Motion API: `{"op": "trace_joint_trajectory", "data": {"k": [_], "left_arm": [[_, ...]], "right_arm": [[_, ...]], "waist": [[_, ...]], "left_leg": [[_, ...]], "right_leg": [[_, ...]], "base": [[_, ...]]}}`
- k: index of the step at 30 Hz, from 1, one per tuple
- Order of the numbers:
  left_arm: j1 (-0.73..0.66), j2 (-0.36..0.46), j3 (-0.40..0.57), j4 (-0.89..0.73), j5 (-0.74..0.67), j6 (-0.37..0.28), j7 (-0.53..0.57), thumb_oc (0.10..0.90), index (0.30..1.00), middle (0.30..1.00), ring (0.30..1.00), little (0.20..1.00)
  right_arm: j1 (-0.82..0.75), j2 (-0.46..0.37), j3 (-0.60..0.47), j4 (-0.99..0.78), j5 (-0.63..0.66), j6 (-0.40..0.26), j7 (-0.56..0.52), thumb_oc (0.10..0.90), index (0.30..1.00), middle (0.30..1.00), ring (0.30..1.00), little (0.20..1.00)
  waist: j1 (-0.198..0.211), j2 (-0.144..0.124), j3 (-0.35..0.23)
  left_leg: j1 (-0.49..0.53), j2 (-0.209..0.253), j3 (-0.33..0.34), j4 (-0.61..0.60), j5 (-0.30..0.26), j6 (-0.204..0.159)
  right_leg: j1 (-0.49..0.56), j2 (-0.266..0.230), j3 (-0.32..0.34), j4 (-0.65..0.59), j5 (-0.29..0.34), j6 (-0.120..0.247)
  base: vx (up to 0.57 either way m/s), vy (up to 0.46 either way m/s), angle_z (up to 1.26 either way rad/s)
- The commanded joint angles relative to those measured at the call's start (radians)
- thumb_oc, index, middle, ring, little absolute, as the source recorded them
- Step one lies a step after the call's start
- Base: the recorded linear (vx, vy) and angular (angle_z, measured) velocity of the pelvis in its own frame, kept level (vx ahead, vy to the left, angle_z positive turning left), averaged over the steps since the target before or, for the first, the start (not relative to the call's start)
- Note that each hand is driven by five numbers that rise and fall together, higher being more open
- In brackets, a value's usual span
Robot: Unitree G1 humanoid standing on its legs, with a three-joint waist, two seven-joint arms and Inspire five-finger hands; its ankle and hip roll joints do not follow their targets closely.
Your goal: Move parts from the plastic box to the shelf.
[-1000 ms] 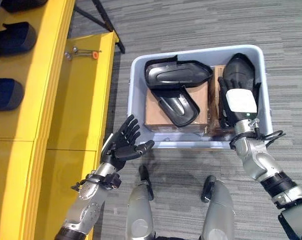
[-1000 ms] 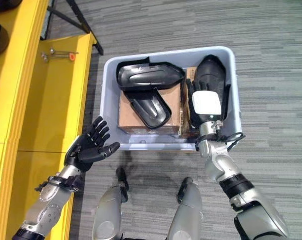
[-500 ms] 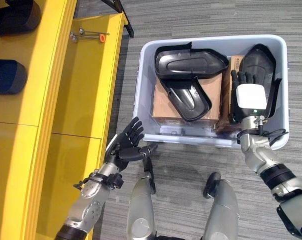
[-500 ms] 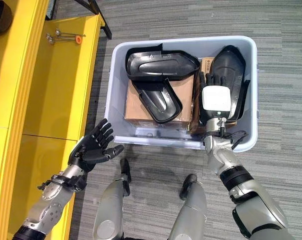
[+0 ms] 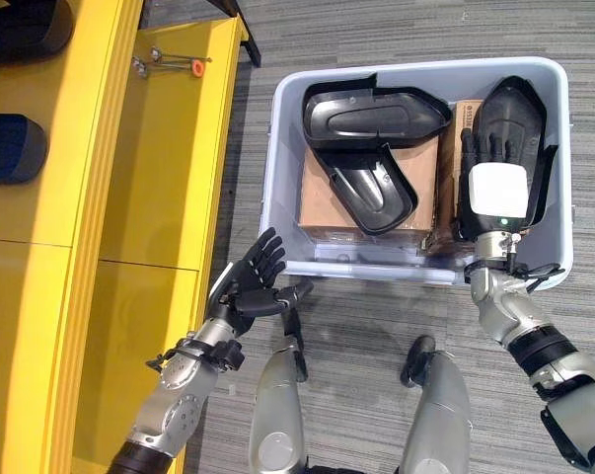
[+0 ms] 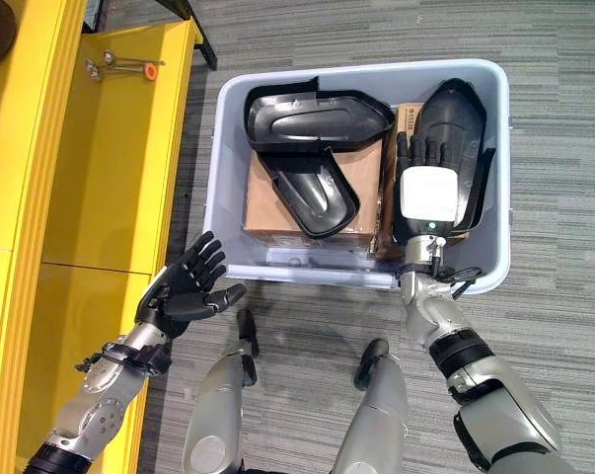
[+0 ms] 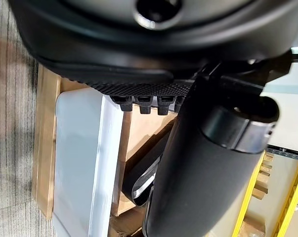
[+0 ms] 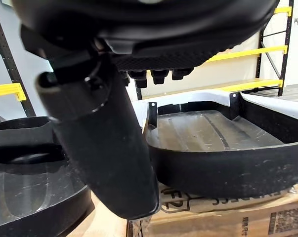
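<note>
Right hand [image 5: 498, 193] lies inside the plastic box [image 5: 277, 178], fingers [image 5: 486, 148] straight over a black part [image 5: 514, 114], gripping nothing. Left hand [image 5: 250, 288] hovers spread and empty outside the box, beside the yellow shelf [image 5: 100, 148].

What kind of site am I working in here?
Probably a warehouse or factory parts store: yellow shelf racking, black moulded parts stacked on cardboard boxes in a plastic box, grey carpet floor.

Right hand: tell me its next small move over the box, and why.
Probably lower the right hand a little and curl its fingers round the black part under it. The fingers are straight and spread above that part at the right side of the plastic box, so nothing is gripped yet. The left hand waits open outside the box's near wall.
</note>
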Motion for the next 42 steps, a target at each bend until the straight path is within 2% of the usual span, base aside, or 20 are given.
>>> {"op": "trace_joint_trajectory", "data": {"k": [1, 10, 18, 30, 36, 38, 39, 42], "left_arm": [[-0.019, 0.034, 0.003, -0.122, -0.015, -0.075, -0.019, 0.900, 1.000, 1.000, 1.000, 1.000], [-0.023, 0.032, 0.004, -0.114, -0.019, -0.072, -0.018, 0.900, 1.000, 1.000, 1.000, 1.000], [-0.027, 0.026, 0.001, -0.109, -0.020, -0.076, -0.011, 0.900, 1.000, 1.000, 1.000, 1.000], [-0.022, 0.025, 0.000, -0.117, -0.011, -0.059, -0.010, 0.900, 1.000, 1.000, 1.000, 1.000], [-0.031, 0.029, 0.003, -0.129, -0.014, -0.046, 0.003, 0.900, 1.000, 1.000, 1.000, 1.000], [-0.041, 0.033, 0.002, -0.124, -0.022, -0.038, 0.004, 0.900, 1.000, 1.000, 1.000, 1.000], [-0.044, 0.032, 0.003, -0.121, -0.028, -0.032, 0.005, 0.900, 1.000, 1.000, 1.000, 1.000], [-0.048, 0.029, 0.003, -0.124, -0.019, -0.014, 0.001, 0.900, 1.000, 1.000, 1.000, 1.000]], "right_arm": [[-0.043, -0.035, -0.090, -0.010, -0.018, 0.065, -0.093, 0.900, 1.000, 1.000, 1.000, 1.000], [0.013, -0.013, -0.095, -0.062, -0.035, 0.088, -0.081, 0.900, 1.000, 1.000, 1.000, 1.000], [0.037, -0.004, -0.119, -0.069, 0.054, 0.097, -0.115, 0.900, 1.000, 1.000, 1.000, 1.000], [0.073, -0.003, -0.152, -0.095, 0.062, 0.115, -0.119, 0.900, 1.000, 1.000, 1.000, 1.000], [0.077, 0.001, -0.153, -0.088, 0.093, 0.136, -0.064, 0.900, 1.000, 1.000, 1.000, 1.000], [0.057, 0.005, -0.151, -0.041, 0.169, 0.118, -0.037, 0.900, 1.000, 1.000, 1.000, 1.000], [0.049, 0.011, -0.149, -0.023, 0.161, 0.134, -0.024, 0.900, 1.000, 1.000, 1.000, 1.000], [0.043, 0.023, -0.140, 0.016, 0.193, 0.134, -0.044, 0.900, 1.000, 1.000, 1.000, 1.000]], "waist": [[-0.004, -0.001, -0.011], [-0.020, -0.006, -0.011], [-0.027, -0.013, -0.011], [-0.035, -0.018, -0.011], [-0.036, -0.021, -0.011], [-0.030, -0.019, -0.011], [-0.027, -0.018, -0.011], [-0.021, -0.016, -0.011]], "left_leg": [[0.013, -0.042, 0.054, 0.082, -0.199, 0.058], [0.015, -0.040, 0.059, 0.083, -0.203, 0.059], [0.011, -0.040, 0.059, 0.083, -0.204, 0.060], [0.009, -0.038, 0.061, 0.084, -0.205, 0.060], [0.003, -0.036, 0.060, 0.089, -0.206, 0.060], [-0.008, -0.036, 0.057, 0.099, -0.208, 0.060], [-0.013, -0.035, 0.055, 0.103, -0.209, 0.060], [-0.020, -0.037, 0.052, 0.107, -0.210, 0.062]], "right_leg": [[0.033, 0.052, -0.041, 0.016, -0.081, 0.002], [0.030, 0.063, -0.028, 0.009, -0.079, 0.004], [0.027, 0.072, -0.027, 0.006, -0.078, 0.003], [0.025, 0.078, -0.024, 0.006, -0.079, 0.002], [0.020, 0.081, -0.024, 0.011, -0.081, 0.001], [0.013, 0.077, -0.027, 0.016, -0.082, -0.001], [0.009, 0.076, -0.029, 0.022, -0.084, -0.002], [0.004, 0.074, -0.034, 0.030, -0.087, -0.004]], "base": [[0.00, 0.000, 0.00], [0.00, 0.000, 0.00], [0.00, 0.000, 0.00], [0.00, 0.000, 0.00], [0.00, 0.000, 0.00], [0.00, -0.015, 0.00], [0.01, -0.037, 0.00], [0.00, -0.026, 0.00]]}}
